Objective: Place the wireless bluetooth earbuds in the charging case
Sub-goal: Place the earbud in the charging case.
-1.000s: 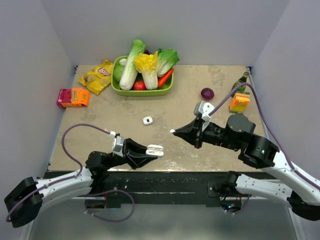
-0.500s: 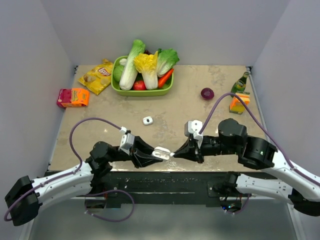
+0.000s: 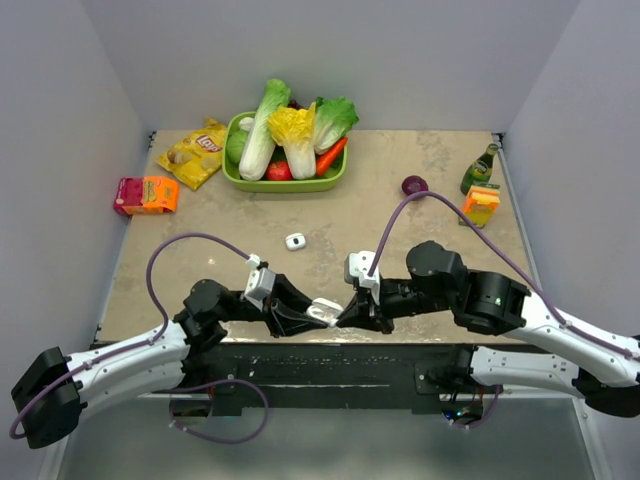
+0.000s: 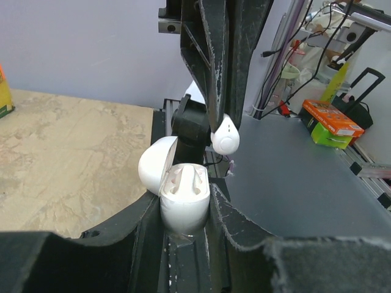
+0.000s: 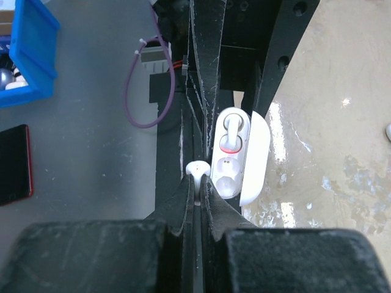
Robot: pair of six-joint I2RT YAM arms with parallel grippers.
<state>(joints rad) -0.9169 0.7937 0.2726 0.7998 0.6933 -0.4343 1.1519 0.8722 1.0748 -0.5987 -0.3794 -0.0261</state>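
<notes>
Charging case (image 4: 183,204) is off the counter, over the middle of its near edge. The lid is flipped open and the slots face the right arm. Left end effector (image 3: 300,312) is clamped on the case body, same grasp as a second ago. Earbud (image 5: 197,167) is pinched in the fully clenched right end effector (image 3: 345,315), and its bulb is now just beside the case rim.

Change: a second ago the arms were well apart, with the right one out over the counter. Now they've met, so approach looks done and insertion comes next. The slot nearest the earbud looks empty; the other already holds an earbud. Small white piece (image 3: 294,241) sits mid-counter, too small to identify.
</notes>
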